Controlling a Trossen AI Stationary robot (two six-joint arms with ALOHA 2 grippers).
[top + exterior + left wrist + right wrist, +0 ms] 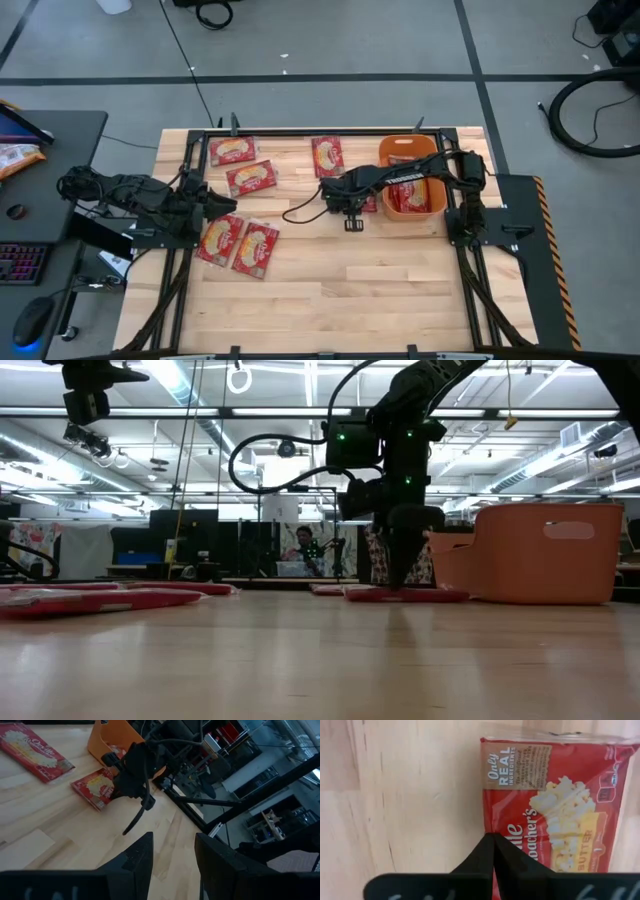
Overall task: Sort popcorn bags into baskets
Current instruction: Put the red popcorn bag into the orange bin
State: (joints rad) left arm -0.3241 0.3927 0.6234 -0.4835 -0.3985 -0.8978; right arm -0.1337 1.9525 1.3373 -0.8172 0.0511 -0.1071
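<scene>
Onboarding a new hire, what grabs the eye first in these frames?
The right gripper, fingers closed at the edge of a red popcorn bag lying flat beside the orange basket at the table's far right. Next, the other red bags scattered on the left half, two of them just in front of the left gripper, which hangs open above the wood.

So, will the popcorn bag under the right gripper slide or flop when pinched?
The popcorn bag lies flat and thin on the table, so probably light and apt to slide. Its glossy wrapper looks slippery. The right gripper, shut at its edge, may find it bends somewhat.
</scene>
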